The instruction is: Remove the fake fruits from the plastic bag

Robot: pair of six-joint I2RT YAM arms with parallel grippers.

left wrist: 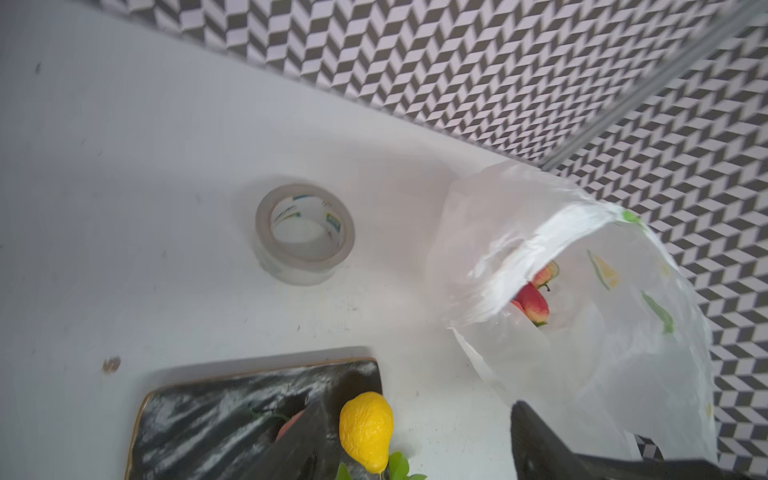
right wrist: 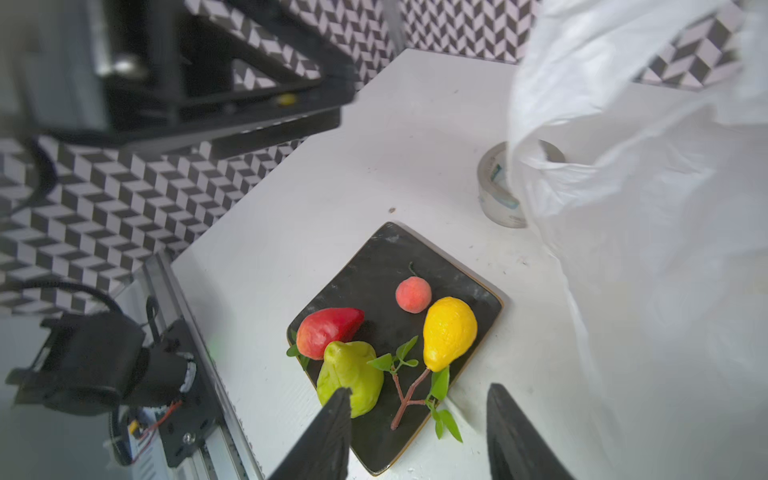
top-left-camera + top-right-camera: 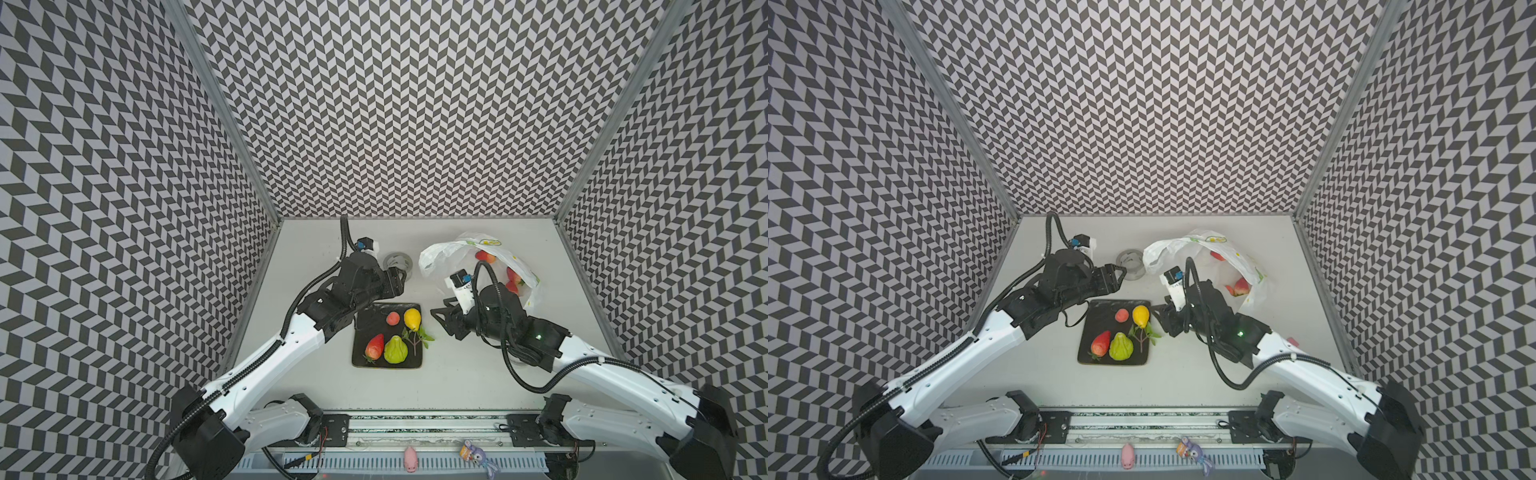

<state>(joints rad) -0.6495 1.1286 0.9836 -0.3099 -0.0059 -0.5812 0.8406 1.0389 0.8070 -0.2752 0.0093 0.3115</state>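
Note:
The plastic bag [image 3: 440,257] lies crumpled at the back right, its mouth gaping in the left wrist view [image 1: 582,353]. Red strawberries [image 3: 513,279] show through it, and one [image 1: 534,303] lies just inside the mouth. On a black tray [image 3: 365,320] lie a strawberry [image 3: 375,346], a green pear-shaped fruit [image 3: 395,350], a yellow fruit [image 3: 412,318] on a leafy twig and a small pink-orange round one [image 3: 392,318]. My left gripper [image 3: 401,277] hovers open and empty behind the tray. My right gripper [image 3: 439,321] stands open and empty just right of the tray, in front of the bag.
A roll of clear tape [image 3: 397,262] stands on the table between the left gripper and the bag. A pink pig toy [image 3: 411,458] and a purple toy [image 3: 478,453] sit on the front rail. Patterned walls close in the back and both sides.

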